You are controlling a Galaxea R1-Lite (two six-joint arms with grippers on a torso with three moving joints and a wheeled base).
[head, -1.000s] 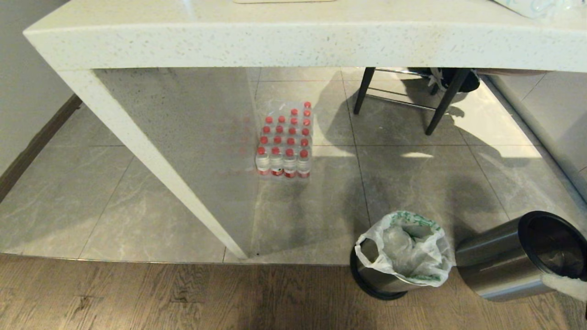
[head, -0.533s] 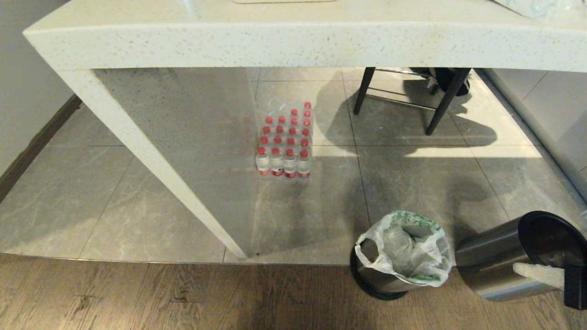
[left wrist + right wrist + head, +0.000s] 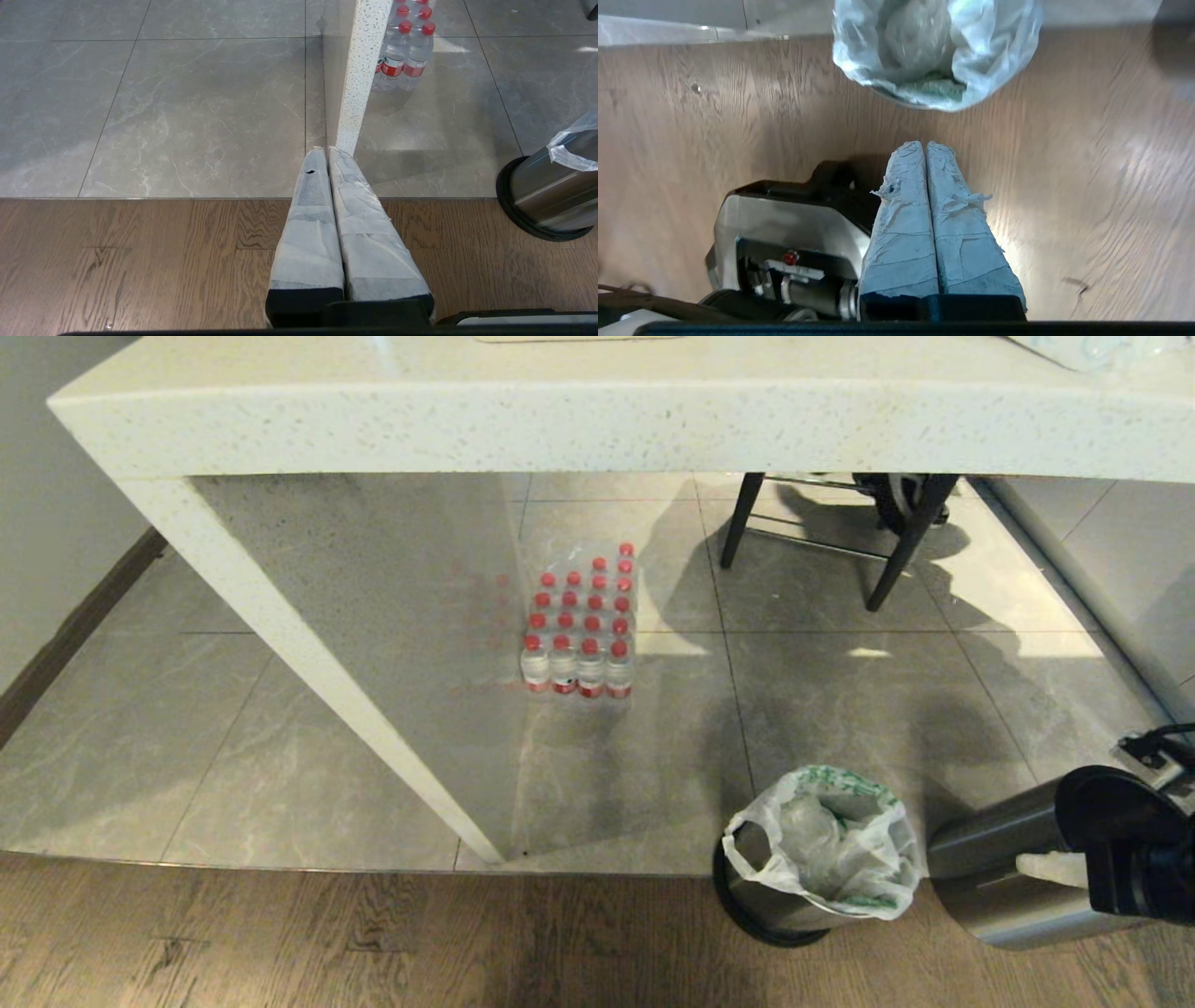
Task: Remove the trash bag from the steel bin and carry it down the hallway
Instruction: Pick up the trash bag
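Observation:
The steel bin (image 3: pixel 761 903) stands on the wood floor at the lower right of the head view, lined with the white trash bag (image 3: pixel 822 845) printed in green, which holds crumpled plastic. My right gripper (image 3: pixel 1025 866) reaches in from the right edge, shut and empty, to the right of the bag and apart from it. In the right wrist view its taped fingers (image 3: pixel 924 147) point toward the bag (image 3: pixel 971 56), a short way off. My left gripper (image 3: pixel 325 151) is parked over the floor, shut and empty, with the bin (image 3: pixel 546 200) off to its side. The hallway is out of view.
A second steel bin (image 3: pixel 990 873) with a black rim stands right of the first, partly behind my right gripper. A white stone table (image 3: pixel 560 420) with a slanted leg (image 3: pixel 308 663) spans the back. A pack of red-capped bottles (image 3: pixel 581 625) and chair legs (image 3: pixel 896 551) stand on grey tiles.
My right gripper has come in from the right edge of the head view and moved left across the second bin, toward the bag. The bins and bag have not moved.

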